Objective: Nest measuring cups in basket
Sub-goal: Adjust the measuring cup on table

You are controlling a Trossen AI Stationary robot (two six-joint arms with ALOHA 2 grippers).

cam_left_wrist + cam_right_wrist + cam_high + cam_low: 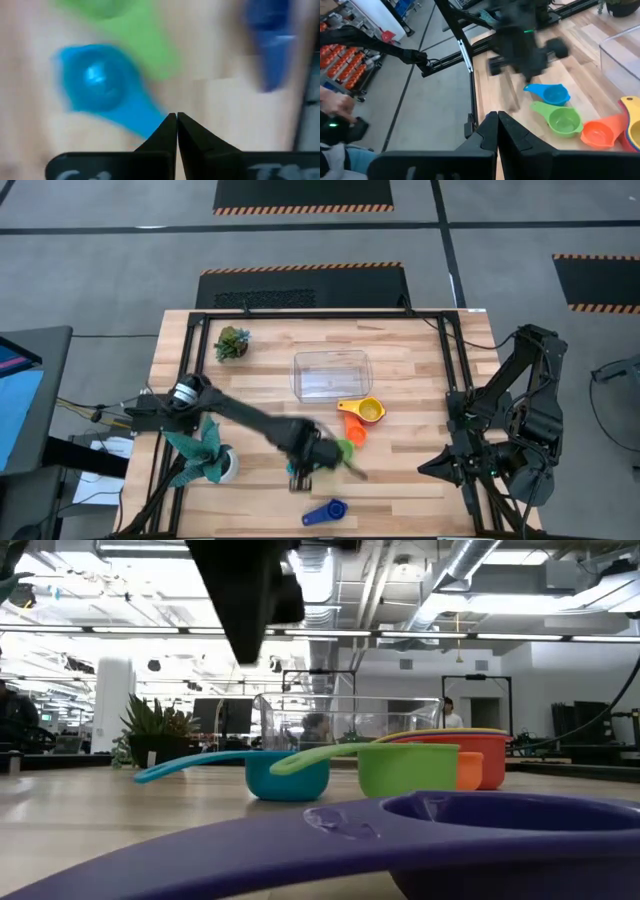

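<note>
Several measuring cups rest on their bases on the table. The yellow cup [371, 410] sits inside the red one [485, 755]. Beside them stand the orange cup [352, 431], the green cup [344, 449] and the light blue cup [95, 80]. The dark blue cup [325, 512] lies alone near the front edge. The clear basket [332, 374] stands behind them with no cup in it. My left gripper [176, 117] hangs shut above the table, over the end of the light blue cup's handle, holding nothing. My right gripper [497, 116] waits shut, raised at the right side.
A small potted plant [232, 342] stands at the far left. A teal leafy plant in a white pot [208, 457] stands at the near left, beside my left arm. The table's black frame rails [452, 370] run along its sides.
</note>
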